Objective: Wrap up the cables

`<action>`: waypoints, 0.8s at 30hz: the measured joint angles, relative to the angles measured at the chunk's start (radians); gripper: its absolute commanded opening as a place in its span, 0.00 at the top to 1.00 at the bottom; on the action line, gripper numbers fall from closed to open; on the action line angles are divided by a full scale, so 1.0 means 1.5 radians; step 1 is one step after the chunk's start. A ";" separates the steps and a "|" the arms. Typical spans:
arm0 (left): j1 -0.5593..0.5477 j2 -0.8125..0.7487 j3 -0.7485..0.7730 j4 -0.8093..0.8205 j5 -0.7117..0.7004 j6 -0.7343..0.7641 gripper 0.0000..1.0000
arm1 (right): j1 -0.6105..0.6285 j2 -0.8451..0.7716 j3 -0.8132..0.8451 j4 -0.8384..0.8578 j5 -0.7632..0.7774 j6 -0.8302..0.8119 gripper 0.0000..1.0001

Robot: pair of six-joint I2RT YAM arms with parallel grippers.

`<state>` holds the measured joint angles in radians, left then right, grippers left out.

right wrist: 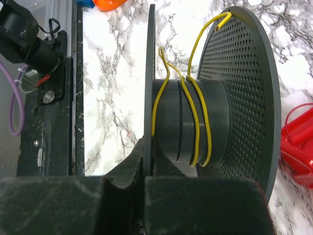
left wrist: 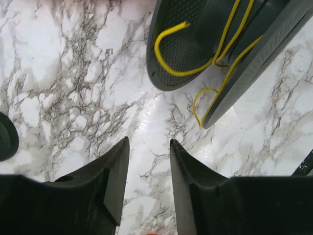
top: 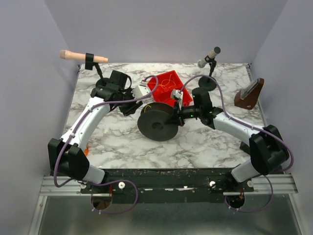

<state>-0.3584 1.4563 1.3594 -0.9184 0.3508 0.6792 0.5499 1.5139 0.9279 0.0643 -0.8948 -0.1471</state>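
Robotics lab cell: plain walls (top: 156,29) enclose a marble tabletop (top: 205,142) and stand-mounted microphone (top: 209,55).

Marbled table (top: 117,142) enclosed by pale lilac walls (top: 29,73), red bin (top: 168,83) set at back centre, microphone (top: 209,57) propped at back right, beige handle (top: 80,56) clamped at back left, brown wedge (top: 248,95) placed by the right edge
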 measured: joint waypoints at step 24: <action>0.206 -0.092 -0.087 0.100 0.112 -0.190 0.31 | -0.072 0.058 -0.053 0.424 -0.062 0.620 0.99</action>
<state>-0.0498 1.3186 1.2285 -0.7681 0.5190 0.3946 0.4412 1.6009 0.8478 0.7002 -0.9878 0.7830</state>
